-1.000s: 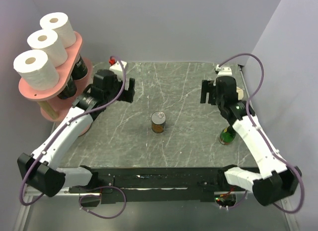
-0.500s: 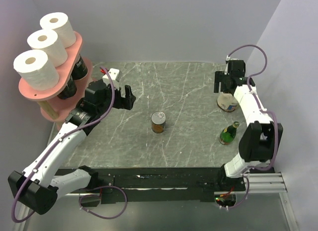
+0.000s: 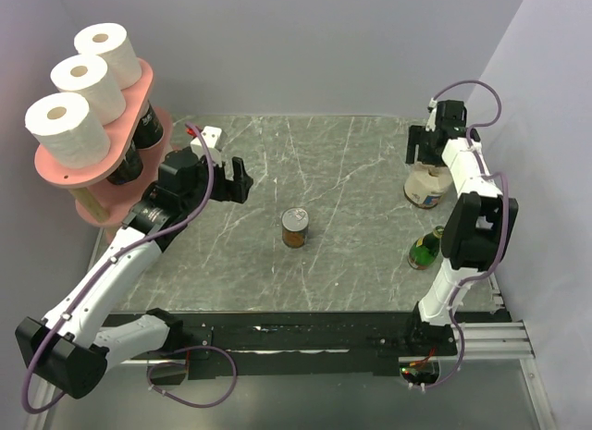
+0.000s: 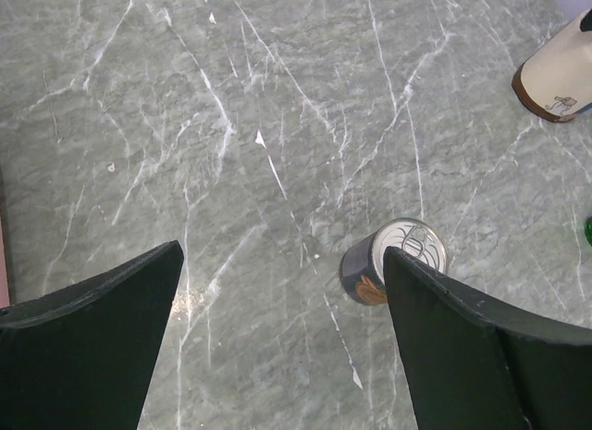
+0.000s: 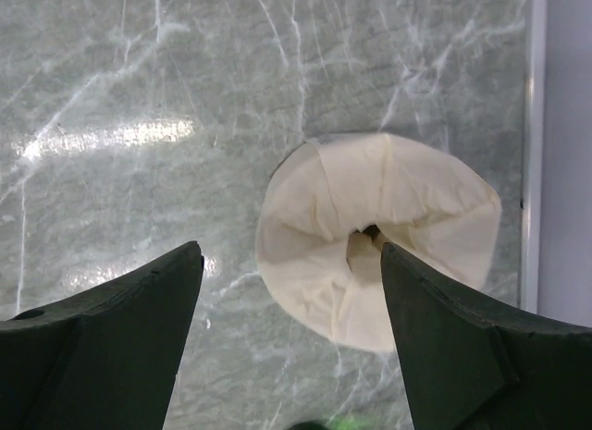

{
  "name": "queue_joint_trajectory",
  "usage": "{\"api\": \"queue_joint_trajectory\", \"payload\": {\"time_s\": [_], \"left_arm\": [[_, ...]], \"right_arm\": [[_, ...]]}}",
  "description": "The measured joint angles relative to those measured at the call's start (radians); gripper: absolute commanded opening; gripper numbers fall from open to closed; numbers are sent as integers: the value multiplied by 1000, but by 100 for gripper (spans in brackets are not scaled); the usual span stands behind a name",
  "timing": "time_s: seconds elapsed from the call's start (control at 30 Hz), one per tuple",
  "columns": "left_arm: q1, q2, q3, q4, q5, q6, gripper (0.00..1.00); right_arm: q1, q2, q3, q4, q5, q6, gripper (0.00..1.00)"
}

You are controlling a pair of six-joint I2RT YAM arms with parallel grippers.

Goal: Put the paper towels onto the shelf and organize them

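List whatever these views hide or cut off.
- Top view: the top board of the pink oval-board shelf hides most of the black-wrapped rolls beneath; their count is unclear.
- Left wrist view: the picture's right edge crops the cream-wrapped paper towel roll.
- Right wrist view: the green bottle is only a sliver at the bottom edge.

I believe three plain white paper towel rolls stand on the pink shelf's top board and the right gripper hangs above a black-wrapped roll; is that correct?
Not quite: the right wrist view shows the roll beneath the right gripper wears crinkled cream wrapping, not black. The three white rolls do top the pink shelf.
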Motion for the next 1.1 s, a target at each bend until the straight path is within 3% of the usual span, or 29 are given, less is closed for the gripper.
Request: {"api": "queue_joint_trajectory", "payload": {"time_s": [0.33, 0.6, 0.77, 0.9, 1.1], "left_arm": [[0, 13, 0, 0, -29, 0, 96], [0, 13, 0, 0, -43, 1, 96], [0, 7, 0, -1, -55, 1, 96], [0, -12, -2, -1, -71, 0, 96], [0, -51, -7, 1, -107, 0, 96]], "right_arm": [[0, 108, 34, -47, 14, 18, 78], [0, 135, 38, -47, 10, 18, 57], [14, 135, 38, -30, -16, -4, 51], [92, 135, 40, -11, -19, -11, 47], [339, 164, 155, 10, -13, -21, 46]]}}
